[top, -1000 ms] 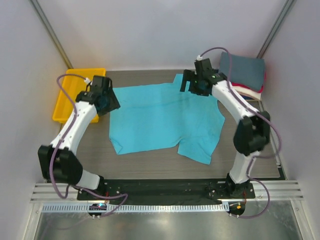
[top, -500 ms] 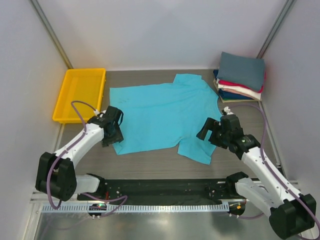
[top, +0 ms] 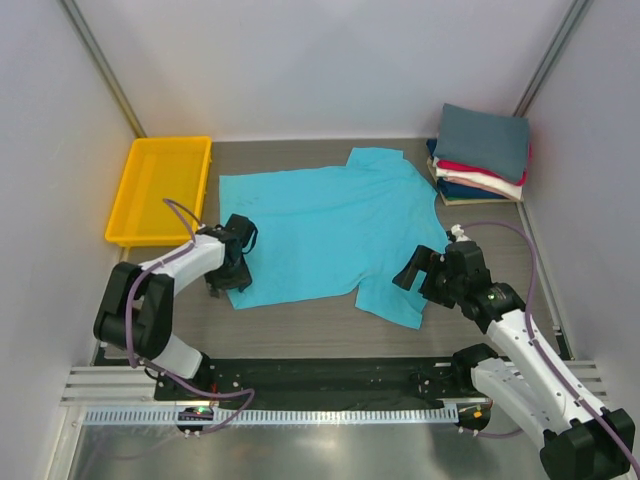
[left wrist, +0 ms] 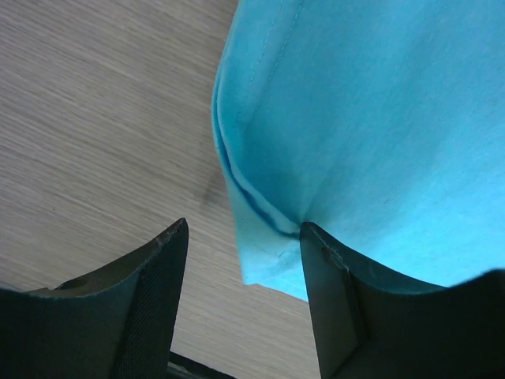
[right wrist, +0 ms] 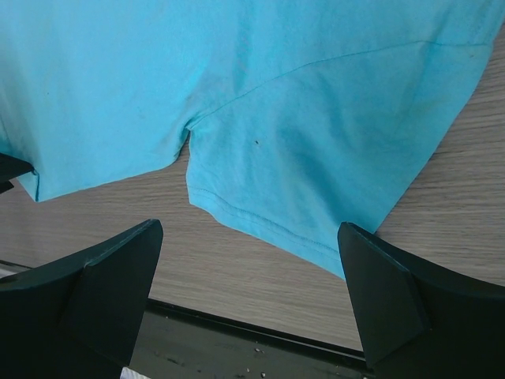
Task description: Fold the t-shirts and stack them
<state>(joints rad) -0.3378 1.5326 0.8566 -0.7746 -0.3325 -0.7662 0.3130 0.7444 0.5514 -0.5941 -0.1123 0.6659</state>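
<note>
we are looking at two slim arms, the left arm (top: 175, 262) and the right arm (top: 535, 345), each showing white rounded shells between chunky black joints. a grey-purple cable (top: 129, 300) is looping along the left one and a second cable (top: 527, 262) along the right one. both are sitting on black bases on a dark plate (top: 330, 378) at the near edge of the worktop. the left gripper (left wrist: 241, 276) and right gripper (right wrist: 248, 276) are ending in matte black, wedge-shaped fingers (right wrist: 102, 284); one left finger is showing a fine woven texture on its inner face.
</note>
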